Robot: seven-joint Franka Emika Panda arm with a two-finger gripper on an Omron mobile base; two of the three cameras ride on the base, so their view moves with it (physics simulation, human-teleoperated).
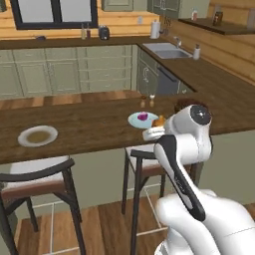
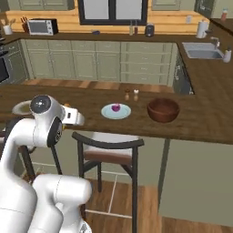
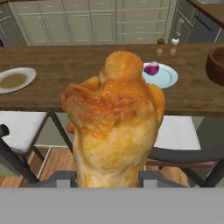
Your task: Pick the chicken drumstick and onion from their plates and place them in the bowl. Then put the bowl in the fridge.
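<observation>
Your gripper is pinching the chicken drumstick, one finger on each side of its lower end, and it hangs above the counter edge, over the stool, between the two plates. Use the pale blue plate as your landmark: the purple onion sits on it, the brown wooden bowl stands on the counter beside it toward the sink, and the cream plate lies well apart on its other side

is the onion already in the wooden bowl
No, the onion sits on the pale blue plate, apart from the wooden bowl.
</observation>
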